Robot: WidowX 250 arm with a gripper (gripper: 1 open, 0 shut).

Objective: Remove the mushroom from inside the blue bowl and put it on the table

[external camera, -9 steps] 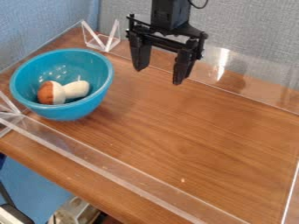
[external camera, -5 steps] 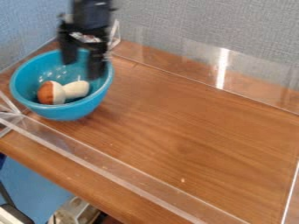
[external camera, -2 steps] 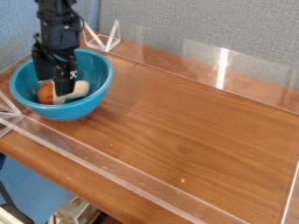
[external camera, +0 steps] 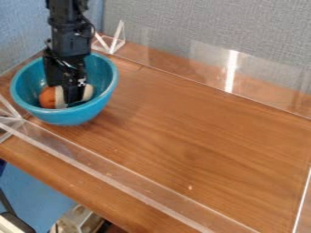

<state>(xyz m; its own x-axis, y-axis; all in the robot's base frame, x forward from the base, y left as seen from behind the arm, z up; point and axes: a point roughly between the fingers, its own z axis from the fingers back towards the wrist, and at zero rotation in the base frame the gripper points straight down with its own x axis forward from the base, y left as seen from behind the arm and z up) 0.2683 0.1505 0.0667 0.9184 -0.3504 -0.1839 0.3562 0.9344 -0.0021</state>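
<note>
The black claw (external camera: 67,88) pointed nearly straight down into the blue bowl (external camera: 97,98), which sat at the far left of the table (external camera: 206,136), close to the clear acrylic wall (external camera: 122,177) along the near edge. Its two dark fingers (external camera: 56,78) stood close together, and they reached below the rim of the bowl. The claw held nothing that could be seen.

The mushroom (external camera: 50,95) lay in the bottom of the bowl, largely covered by the claw. Only its reddish-brown cap showed, at the left of the fingers, with a small pale patch beside the right finger that was probably the stem. Whether the fingers straddled the mushroom or touched it could not be told, since the tips were lost against the dark body of the claw and the bowl's inner wall.

The arm above the claw ran out of the top of the picture. The bowl's far rim was hidden behind the claw. A clear bracket (external camera: 113,41) stood at the back corner of the table, partly behind the arm. The rest of the wood-grain surface lay bare to the right.
</note>
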